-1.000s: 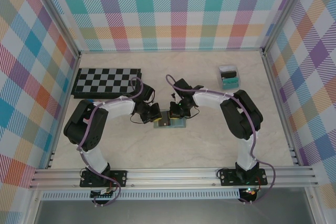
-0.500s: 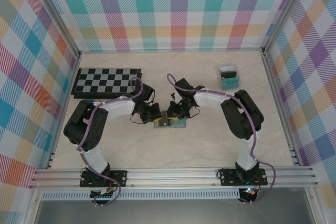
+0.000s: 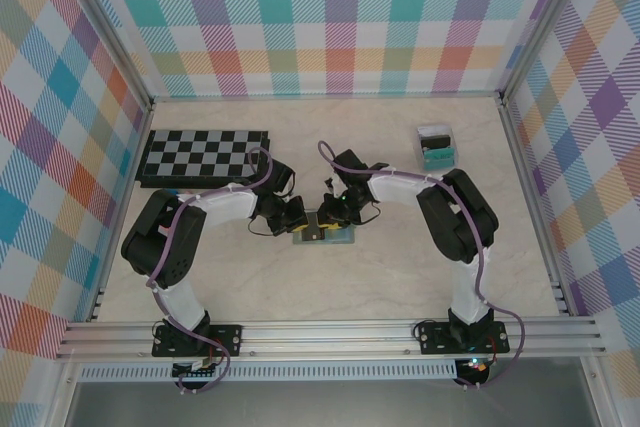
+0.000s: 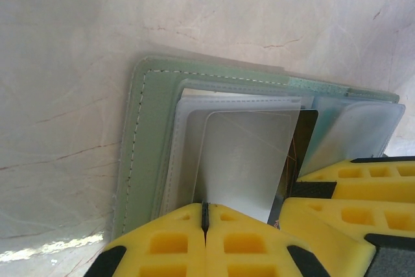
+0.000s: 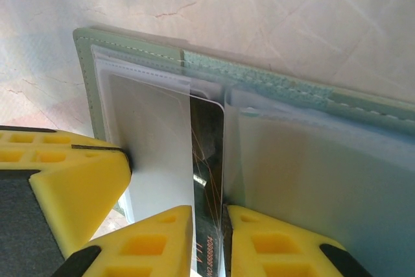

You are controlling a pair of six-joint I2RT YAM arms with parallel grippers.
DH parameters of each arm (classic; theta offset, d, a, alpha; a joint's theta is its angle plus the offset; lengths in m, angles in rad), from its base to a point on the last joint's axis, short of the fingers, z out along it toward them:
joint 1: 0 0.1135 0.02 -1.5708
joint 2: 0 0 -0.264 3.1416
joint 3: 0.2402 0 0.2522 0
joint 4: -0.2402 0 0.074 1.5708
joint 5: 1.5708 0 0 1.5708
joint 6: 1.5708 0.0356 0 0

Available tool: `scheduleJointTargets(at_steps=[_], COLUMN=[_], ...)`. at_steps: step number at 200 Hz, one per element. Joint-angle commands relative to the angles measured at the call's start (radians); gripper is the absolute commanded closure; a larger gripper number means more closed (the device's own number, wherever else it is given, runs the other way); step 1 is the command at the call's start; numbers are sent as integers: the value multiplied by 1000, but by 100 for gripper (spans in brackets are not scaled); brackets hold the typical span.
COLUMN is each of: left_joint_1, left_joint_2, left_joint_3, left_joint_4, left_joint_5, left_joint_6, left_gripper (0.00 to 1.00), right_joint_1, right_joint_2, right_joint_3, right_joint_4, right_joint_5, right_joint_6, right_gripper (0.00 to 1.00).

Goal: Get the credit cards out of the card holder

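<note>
Out from the two arm bases at the near edge of the desk (image 3: 400, 277), both arms bent inward and met over the card holder (image 3: 322, 235), which lay opened flat on the marbled top about midway across. The left claw (image 3: 298, 219) sat at its left half and the right claw (image 3: 338, 215) at its right, the two nearly touching.

From the left wrist, the left claw (image 4: 205, 215) had its yellow fingers pressed together with no gap, their tips at the near edge of a dark card (image 4: 249, 154) tucked in the clear pockets of the sage-green card holder (image 4: 146, 134). The card's bare edge peeked out of the pocket.

From the right wrist, the right claw (image 5: 209, 215) stood with its fingers a narrow gap apart, the exposed strip of the dark card (image 5: 207, 141) lying between them. I could not tell whether they pinched it. The card holder's (image 5: 272, 79) stitched green edge ran beyond.

Farther back, a chessboard (image 3: 205, 155) lay to the left and a small clear box (image 3: 436, 147) to the right, both well apart from the claws.
</note>
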Motion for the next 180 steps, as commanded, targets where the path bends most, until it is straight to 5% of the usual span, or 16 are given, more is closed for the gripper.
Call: scheduleJointTargets(at_steps=[1,49,97,180], left_joint_1=[-1,-1,12,24], left_joint_2=[47,41,-3,-44], left_joint_3=[-43,-52,-47,-37], left_joint_4=[-41,-40,-66,-37], left_joint_5=[-35,-37,-51,8], left_joint_6=[-5,-7,5,5], left_gripper=[99,99,82,81], right_joint_1=[-4,-7,-38,-67], right_joint_2=[31,17,-36,-124], right_joint_3=[18,12,-22,-82], right_joint_4=[16,31,4,-14], right_joint_5=[-50,-50,-29,-24], right_joint_6=[-27,-32,-48,-68], right_gripper=[80,89,100,100])
